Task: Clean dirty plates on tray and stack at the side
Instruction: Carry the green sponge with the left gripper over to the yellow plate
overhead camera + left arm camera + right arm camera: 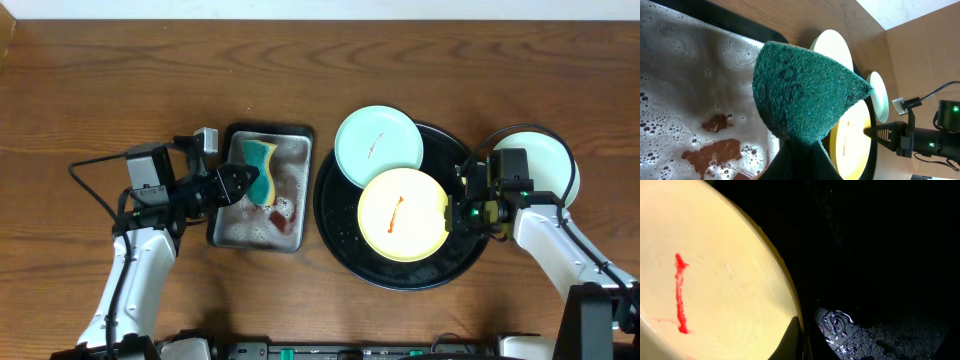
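Note:
The yellow plate (pixel 402 213) with a red smear (pixel 680 295) lies on the black tray (pixel 400 275). My right gripper (pixel 456 207) is shut on its right rim; one finger (pixel 794 340) lies over the edge of the plate (pixel 715 280). A mint-blue plate (pixel 378 145) with a thin smear rests on the tray's back left rim. Another pale plate (pixel 548 163) sits on the table right of the tray. My left gripper (pixel 232 185) is shut on a green-and-yellow sponge (pixel 262 168) over the grey pan; the sponge's green face (pixel 805 95) shows in the middle of the left wrist view.
The rectangular grey metal pan (pixel 228 235) left of the tray holds soapy water with red-brown sauce patches (pixel 715 150). The tray floor (pixel 880 255) is wet. Bare wooden table lies at the back and far left.

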Tool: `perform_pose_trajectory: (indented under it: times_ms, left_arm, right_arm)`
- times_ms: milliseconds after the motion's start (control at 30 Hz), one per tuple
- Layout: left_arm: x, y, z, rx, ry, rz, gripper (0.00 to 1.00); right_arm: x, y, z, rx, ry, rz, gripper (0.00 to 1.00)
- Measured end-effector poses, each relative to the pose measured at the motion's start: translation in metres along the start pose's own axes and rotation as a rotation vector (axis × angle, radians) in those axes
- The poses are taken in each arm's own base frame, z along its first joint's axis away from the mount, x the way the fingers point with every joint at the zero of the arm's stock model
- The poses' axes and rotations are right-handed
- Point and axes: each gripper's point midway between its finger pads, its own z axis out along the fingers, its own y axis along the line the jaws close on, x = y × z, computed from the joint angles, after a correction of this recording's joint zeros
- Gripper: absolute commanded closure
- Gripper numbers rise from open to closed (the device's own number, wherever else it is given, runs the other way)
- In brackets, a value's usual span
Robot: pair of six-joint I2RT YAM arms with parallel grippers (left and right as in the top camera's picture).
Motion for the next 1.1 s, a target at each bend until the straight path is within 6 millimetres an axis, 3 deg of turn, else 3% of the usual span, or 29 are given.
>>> perform_pose_trajectory:
  times_ms: [733, 967, 1100]
  left_arm:
    - [0.002, 0.000, 0.006, -0.029, 0.007, 0.004, 0.93]
    - [0.039, 0.013, 0.033, -0.288, 0.104, 0.075, 0.93]
    - [0.069, 0.021, 0.035, -0.448, 0.201, 0.133, 0.93]
  right_arm:
    - [0.000, 0.000, 0.000, 0.000, 0.000, 0.000, 0.99]
    - [0.020, -0.004, -0.001, 0.024, 0.078, 0.021, 0.99]
    - [0.027, -0.006, -0.001, 0.031, 0.106, 0.029, 0.99]
